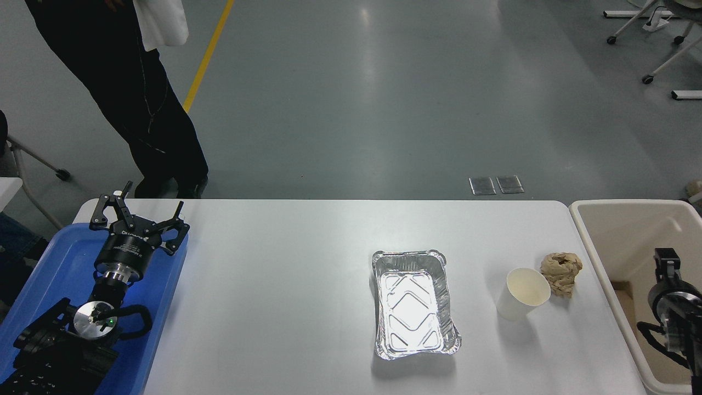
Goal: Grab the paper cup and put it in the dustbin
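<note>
A: Cup (522, 293) status?
B: Plain white, tapered, cream inside, upright on the white table (285, 285). No print on it that I can read. Sits right of the foil tray (415, 305), just beside a tan paper wad (560, 272) on its far-right side.
A: Any labels anywhere?
B: Some lettering on the left gripper (140, 211) body, too small to read.
A: Grippers?
B: Left one is parked over the blue tray (55, 274), fingers spread wide, holding nothing. Right arm (674, 307) comes in at the right edge, over the bin (595, 258); its fingers aren't clearly visible, so can't tell its state.
A: Cup vs right arm?
B: Well apart. Cup is left of the arm, on the table near the bin's left rim, with the wad closer to the bin than the cup.
A: Anyone around?
B: A person (137, 99) in dark trousers beyond the table's far left corner.
</note>
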